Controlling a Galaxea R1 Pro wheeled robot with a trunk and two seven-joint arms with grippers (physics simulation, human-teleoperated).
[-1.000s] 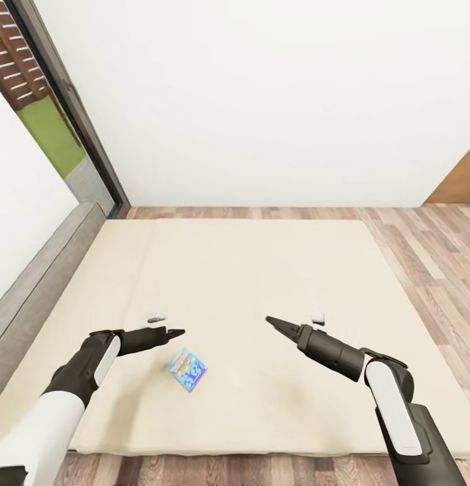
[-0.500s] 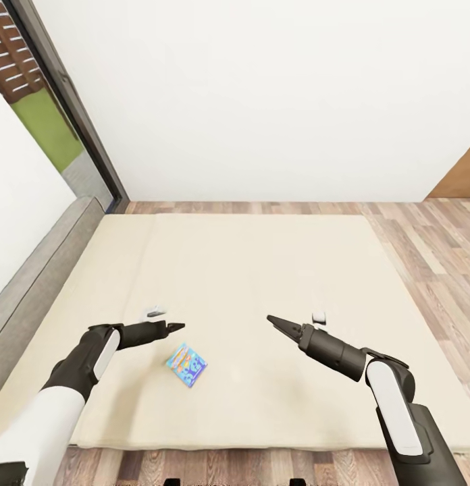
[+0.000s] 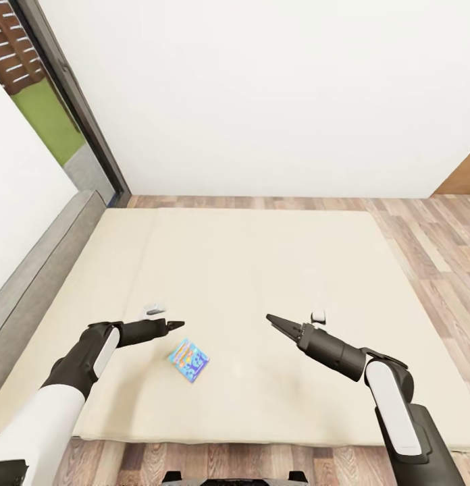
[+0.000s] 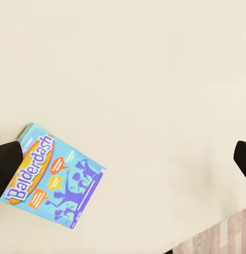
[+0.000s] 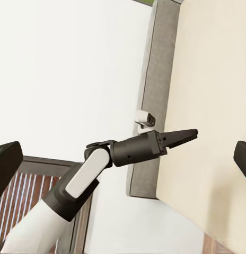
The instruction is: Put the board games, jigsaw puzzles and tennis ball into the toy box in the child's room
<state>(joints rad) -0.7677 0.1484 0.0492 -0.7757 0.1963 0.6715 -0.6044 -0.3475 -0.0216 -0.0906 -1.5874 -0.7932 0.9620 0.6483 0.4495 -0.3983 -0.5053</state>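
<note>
Head view, left to right: dark-framed window (image 3: 63, 128) at far left with grass and a slatted wall outside, then the grey headboard (image 3: 39, 260) running along the left edge of the bed (image 3: 262, 270). The beige mattress takes up most of the frame, white wall behind it, wood-plank floor (image 3: 437, 256) on the right and along the near edge.

Left gripper (image 3: 169, 326) hangs low over the near-left part of the mattress, pointing right. In the head view its fingers look like one dark tip. In the left wrist view the two fingers (image 4: 7, 164) sit at opposite edges of the frame, well apart, so spread and holding nothing.

The small blue board game (image 3: 189, 360) lies flat on the mattress just beside and nearer than the left gripper tip, turned at an angle to the bed edge. In the left wrist view the box reads "Balderdash" (image 4: 54, 182); one finger overlaps its end, but I cannot tell if they touch.

Right gripper (image 3: 275, 321) hovers over the near-centre of the mattress, pointing left towards the other arm. The right wrist view shows its fingers (image 5: 6, 164) at opposite frame edges, spread and empty, with the left arm (image 5: 91, 174) between them against the headboard.
</note>
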